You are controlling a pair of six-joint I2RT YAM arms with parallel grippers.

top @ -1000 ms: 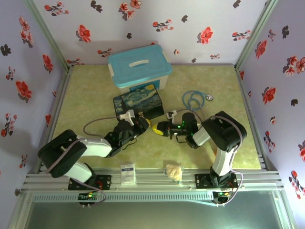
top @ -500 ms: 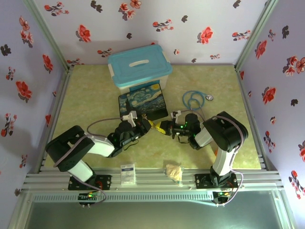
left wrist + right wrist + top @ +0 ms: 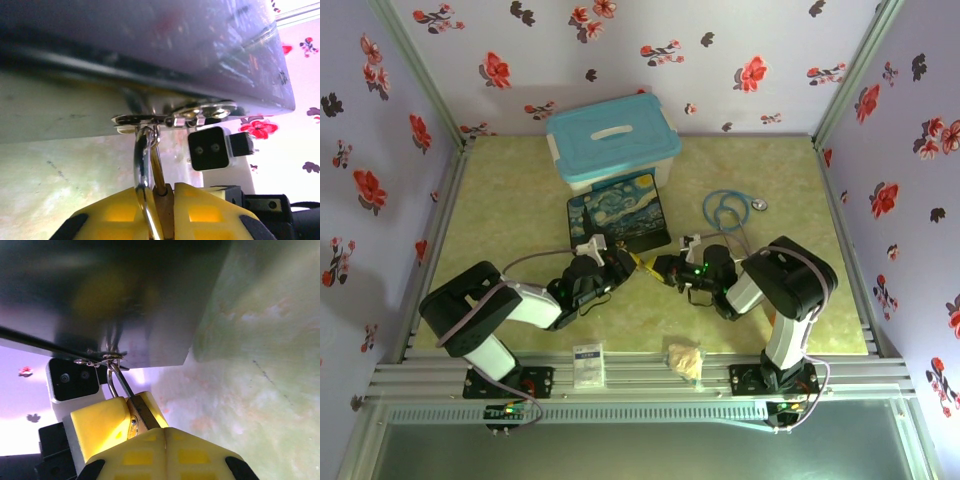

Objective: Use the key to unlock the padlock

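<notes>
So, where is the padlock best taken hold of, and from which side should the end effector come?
Grip the padlock on its brass body, across the two flat faces, coming from the side away from the box. The shackle is threaded through the clasp of the box, so that end is blocked. The left end effector holds it in this way.

A yellow-green mottled table [image 3: 510,210] sits between walls papered with red and black flowers [image 3: 620,50]. At the far side stands a white plastic bin with a teal lid [image 3: 610,140]. Just in front of it, touching or nearly so, lies a dark box painted with a swirling night sky [image 3: 618,210]; a small metal clasp [image 3: 175,117] hangs from its near edge. A blue stethoscope [image 3: 725,210] is coiled to the right, its silver disc [image 3: 759,204] beside it. At the near edge lie a small white packet [image 3: 587,365] and a crumpled tan wrapper [image 3: 685,358].
</notes>
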